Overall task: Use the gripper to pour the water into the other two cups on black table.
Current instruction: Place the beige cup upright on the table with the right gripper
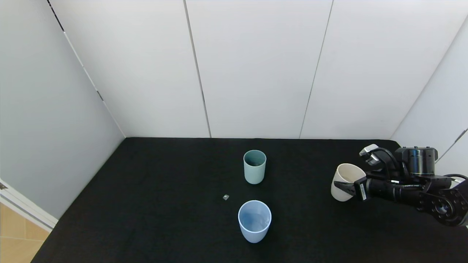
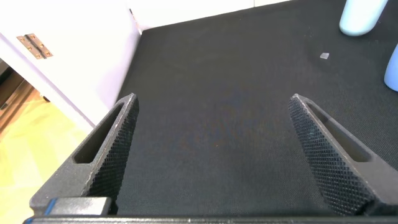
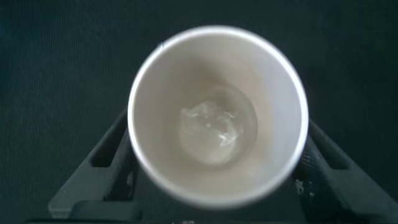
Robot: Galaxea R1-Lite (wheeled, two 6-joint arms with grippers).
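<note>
A teal-green cup [image 1: 255, 167] stands upright mid-table, and a wider pale blue cup [image 1: 254, 221] stands nearer me with a faint sheen inside. My right gripper [image 1: 345, 183] is at the table's right side, open around a cream cup [image 1: 340, 193], with one finger on each side of it. In the right wrist view the cream cup [image 3: 217, 74] sits between the jaws of that gripper [image 3: 217, 152], and a little clear water [image 3: 217, 127] shines at its bottom. My left gripper [image 2: 212, 118] is open and empty above the black table [image 2: 217, 74], out of the head view.
A small grey scrap [image 1: 225, 197] lies left of the two cups and also shows in the left wrist view [image 2: 324, 56]. White walls close in the table [image 1: 164, 190] at the back and sides. Wooden floor [image 1: 14, 237] shows past its left edge.
</note>
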